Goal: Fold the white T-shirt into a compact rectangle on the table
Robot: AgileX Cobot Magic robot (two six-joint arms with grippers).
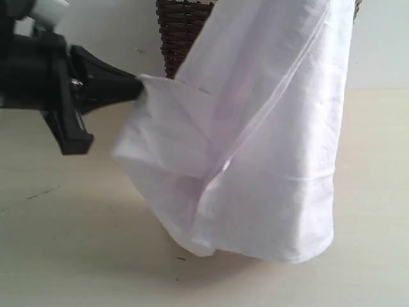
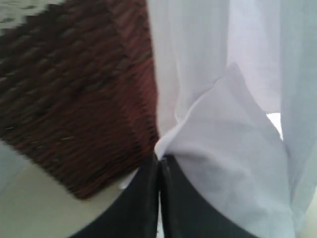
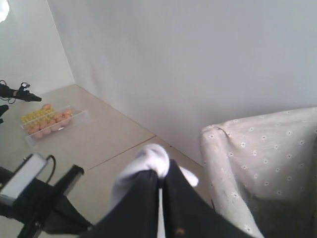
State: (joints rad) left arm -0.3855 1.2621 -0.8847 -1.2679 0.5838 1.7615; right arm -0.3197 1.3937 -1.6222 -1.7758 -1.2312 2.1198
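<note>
The white T-shirt (image 1: 268,147) hangs in the air in front of the exterior camera, its lower end brushing the table (image 1: 77,256). My left gripper (image 1: 137,86) reaches in from the left and is shut on the shirt's side edge; its black fingers pinch a fold of white cloth (image 2: 218,144) in the left wrist view, the gripper (image 2: 159,159) pressed together. My right gripper (image 3: 161,173) is out of the exterior view; in its wrist view it is shut on a bunched bit of the white T-shirt (image 3: 151,158), held high up.
A dark brown wicker basket (image 1: 182,32) stands behind the shirt, close to the left gripper, and shows as the basket (image 2: 74,99) in the left wrist view. A floral-patterned cloth (image 3: 267,163) shows at the right of the right wrist view. A tray of fruit (image 3: 49,121) sits on the table.
</note>
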